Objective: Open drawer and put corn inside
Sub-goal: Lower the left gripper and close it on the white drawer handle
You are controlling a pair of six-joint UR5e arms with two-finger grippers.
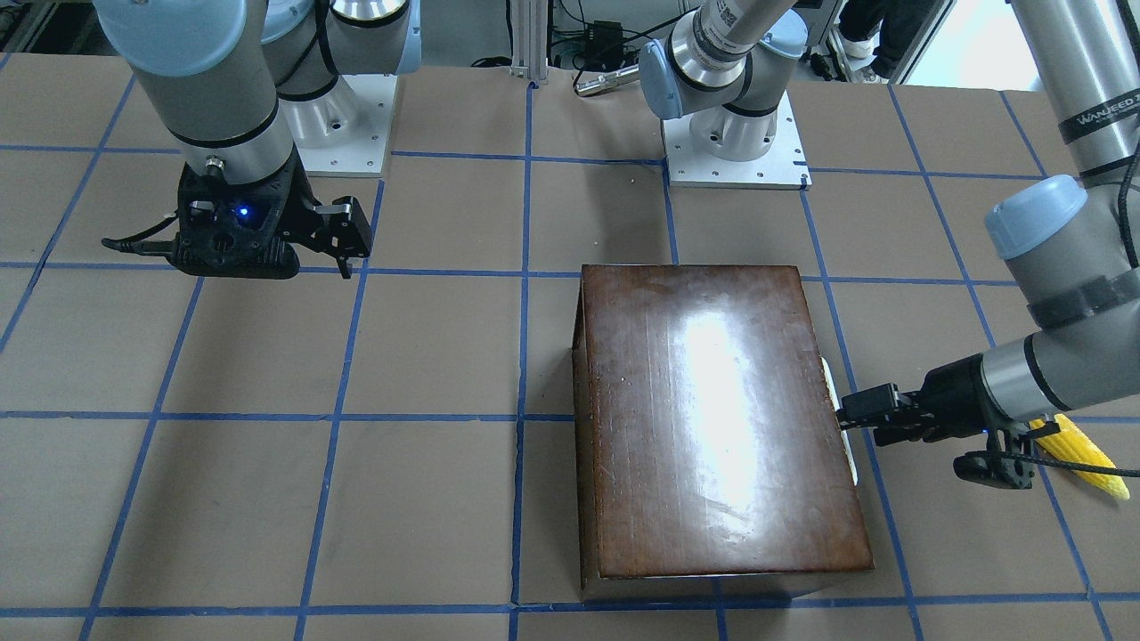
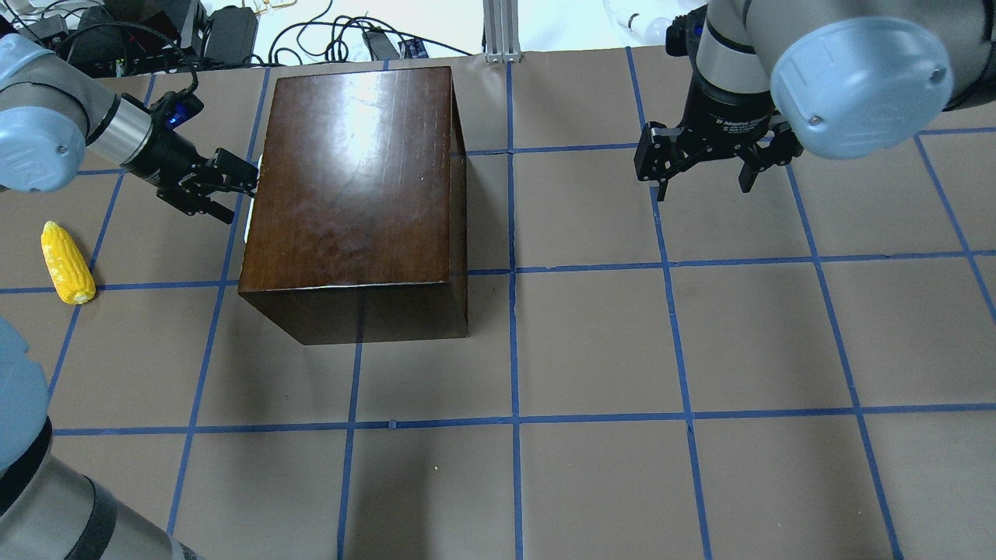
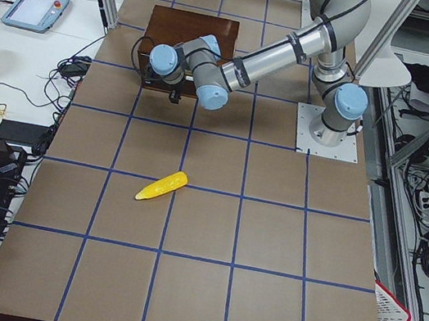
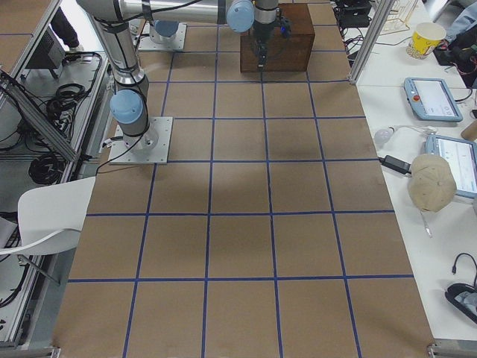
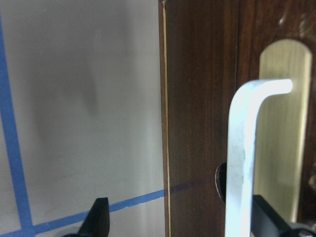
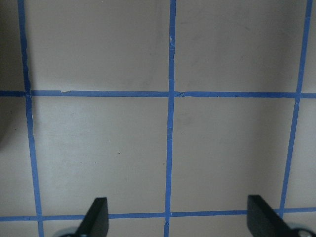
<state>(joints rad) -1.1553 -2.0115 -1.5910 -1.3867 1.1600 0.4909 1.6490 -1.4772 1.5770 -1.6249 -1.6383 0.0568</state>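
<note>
The glossy dark-brown box [image 2: 358, 179] stands right of centre, at the near side, in the front view [image 1: 712, 409]. Its drawer is pushed in; only the dark front panel [image 5: 197, 123] and the whitish handle [image 5: 242, 163] show, the handle as a pale sliver from overhead [image 2: 250, 222]. My left gripper [image 2: 241, 187] is open at the drawer front, and the handle lies between its fingertips [image 5: 98, 219], just inside the right one. The yellow corn [image 2: 68, 263] lies on the table behind that arm, also in the front view [image 1: 1082, 454]. My right gripper [image 2: 704, 167] hangs open and empty above the table, away from the box.
Brown paper with a blue tape grid [image 2: 513, 420] covers the table. The two arm bases [image 1: 735, 142] sit on white plates at the robot's side. Cables and equipment [image 2: 233, 31] lie beyond the far edge behind the box.
</note>
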